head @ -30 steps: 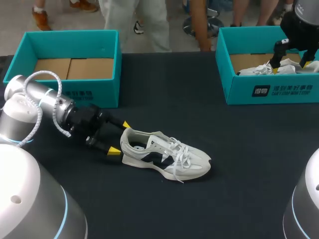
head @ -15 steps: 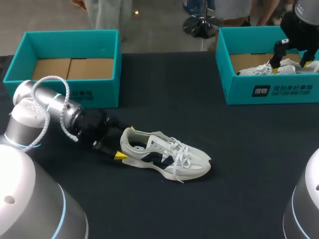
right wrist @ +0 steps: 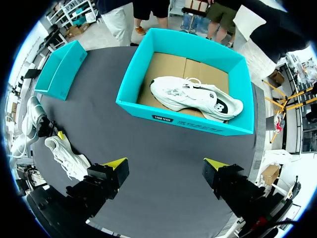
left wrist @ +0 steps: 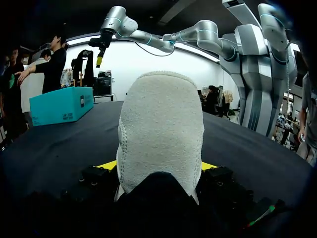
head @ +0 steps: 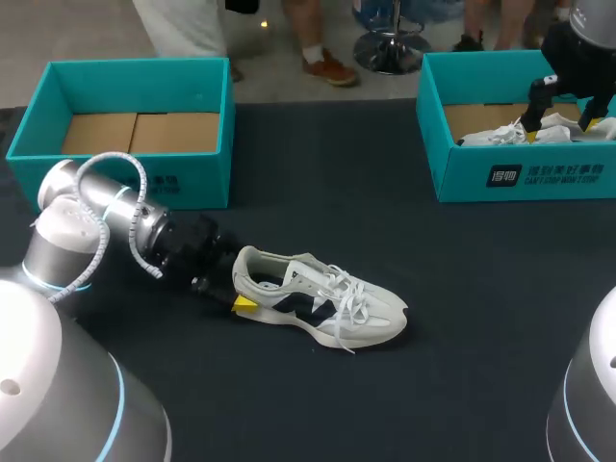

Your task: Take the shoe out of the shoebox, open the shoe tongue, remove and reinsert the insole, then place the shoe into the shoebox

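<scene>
A white and navy shoe (head: 322,300) stands upright on the black table, toe to the right. My left gripper (head: 241,286) is at its heel, one yellow fingertip (head: 244,304) showing at the near side. In the left wrist view the grey heel (left wrist: 161,129) fills the gap between the wide-set fingers; contact cannot be made out. My right gripper (head: 561,114) hangs open above the right teal shoebox (head: 520,175). From the right wrist, its gripper (right wrist: 164,163) is open over the table in front of that shoebox (right wrist: 148,106), which holds a second white shoe (right wrist: 195,96).
An empty teal shoebox (head: 183,178) with a cardboard floor stands at the back left, close behind my left arm. The second shoe (head: 500,135) shows over the right box's wall. Bare black tabletop lies between the boxes and in front of the shoe.
My left gripper has slid right until its fingers straddle the shoe's heel, and they have narrowed a little. The shoe and the right arm have stayed put.
</scene>
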`<state>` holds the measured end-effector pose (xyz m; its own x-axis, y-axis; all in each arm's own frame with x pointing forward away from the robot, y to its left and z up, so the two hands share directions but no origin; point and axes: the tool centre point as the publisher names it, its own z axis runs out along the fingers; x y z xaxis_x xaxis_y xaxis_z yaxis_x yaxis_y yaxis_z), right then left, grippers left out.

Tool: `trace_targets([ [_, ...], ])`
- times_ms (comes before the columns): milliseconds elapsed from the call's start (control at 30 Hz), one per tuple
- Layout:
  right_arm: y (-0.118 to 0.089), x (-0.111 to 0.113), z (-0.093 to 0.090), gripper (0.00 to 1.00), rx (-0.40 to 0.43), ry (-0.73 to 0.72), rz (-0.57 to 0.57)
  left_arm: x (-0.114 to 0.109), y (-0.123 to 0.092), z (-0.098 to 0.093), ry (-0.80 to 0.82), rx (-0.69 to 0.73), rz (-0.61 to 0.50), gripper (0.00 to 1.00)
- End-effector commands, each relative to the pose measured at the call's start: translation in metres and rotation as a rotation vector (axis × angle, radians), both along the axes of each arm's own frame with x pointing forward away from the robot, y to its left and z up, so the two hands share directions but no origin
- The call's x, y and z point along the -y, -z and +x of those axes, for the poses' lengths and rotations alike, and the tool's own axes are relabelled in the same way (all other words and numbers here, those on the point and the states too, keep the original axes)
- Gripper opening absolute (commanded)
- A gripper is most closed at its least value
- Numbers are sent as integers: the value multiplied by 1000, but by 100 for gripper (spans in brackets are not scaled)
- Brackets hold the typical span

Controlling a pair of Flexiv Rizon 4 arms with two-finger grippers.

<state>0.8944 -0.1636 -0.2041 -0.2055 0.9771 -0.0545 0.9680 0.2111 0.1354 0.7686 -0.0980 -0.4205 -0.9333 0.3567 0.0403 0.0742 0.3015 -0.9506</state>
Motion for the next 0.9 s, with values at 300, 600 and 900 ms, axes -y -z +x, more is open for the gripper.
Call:
trace_targets([
  [300,0,0,1,100,-1,0,-1,-6,-2,0,-84,11,-1,0],
  [600,0,0,1,100,-1,0,-1,-14,-17,1,-259,74,13,0],
  [900,0,0,1,100,-1,0,-1,-12,-23,-7,-375,84,23,0],
])
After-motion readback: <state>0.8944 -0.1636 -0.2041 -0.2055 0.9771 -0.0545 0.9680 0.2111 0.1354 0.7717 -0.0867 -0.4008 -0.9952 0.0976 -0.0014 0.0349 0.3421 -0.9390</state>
